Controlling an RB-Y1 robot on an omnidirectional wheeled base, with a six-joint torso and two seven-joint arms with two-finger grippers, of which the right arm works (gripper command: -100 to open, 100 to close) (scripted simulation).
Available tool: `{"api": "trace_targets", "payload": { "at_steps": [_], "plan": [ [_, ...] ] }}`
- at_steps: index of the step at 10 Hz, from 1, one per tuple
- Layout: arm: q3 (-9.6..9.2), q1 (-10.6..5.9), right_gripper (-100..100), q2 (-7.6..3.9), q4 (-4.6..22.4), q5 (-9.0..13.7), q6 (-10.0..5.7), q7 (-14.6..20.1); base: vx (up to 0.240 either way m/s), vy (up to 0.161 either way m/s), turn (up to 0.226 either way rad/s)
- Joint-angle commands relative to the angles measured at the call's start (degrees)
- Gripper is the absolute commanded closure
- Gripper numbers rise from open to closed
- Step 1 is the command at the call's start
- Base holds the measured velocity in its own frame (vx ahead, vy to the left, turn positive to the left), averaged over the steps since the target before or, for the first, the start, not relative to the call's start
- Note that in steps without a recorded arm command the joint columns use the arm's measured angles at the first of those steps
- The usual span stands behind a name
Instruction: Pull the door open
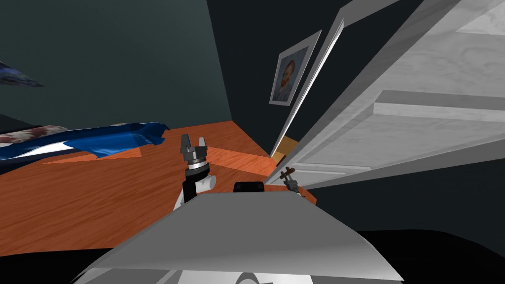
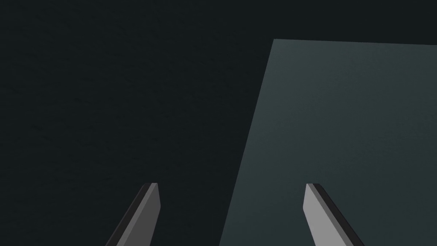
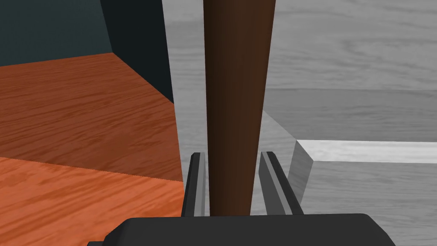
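The grey panelled door (image 1: 419, 123) stands partly swung open at my right, its free edge near my chest. A dark brown lever handle (image 3: 237, 102) runs between the fingers of my right gripper (image 3: 232, 160), which stand open around it without touching it. In the head view the same right gripper (image 1: 291, 183) sits at the handle (image 1: 286, 173) on the door's lower edge. My left gripper (image 1: 193, 143) is raised over the wooden floor, away from the door, and the left wrist view shows its fingers (image 2: 149, 205) standing wide apart with nothing between them.
An orange-brown wooden floor (image 1: 98, 192) spreads to the left, with a blue sheet (image 1: 108, 140) lying on it at the far left. A framed portrait (image 1: 291, 74) hangs on the dark wall beside the door frame (image 1: 315, 74).
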State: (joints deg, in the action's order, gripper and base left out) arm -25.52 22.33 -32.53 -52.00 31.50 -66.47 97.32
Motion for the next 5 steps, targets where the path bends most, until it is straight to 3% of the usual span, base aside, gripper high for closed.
{"api": "trace_targets", "payload": {
  "at_steps": [1,5],
  "plan": [
    [0.0,0.0,100,0.0,0.0,0.0,0.0,0.0,-0.099,-0.007,0.015],
    [-1.96,1.18,100,-0.47,3.62,-1.4,-5.3,1.68,-0.072,-0.018,0.052]
  ]
}}
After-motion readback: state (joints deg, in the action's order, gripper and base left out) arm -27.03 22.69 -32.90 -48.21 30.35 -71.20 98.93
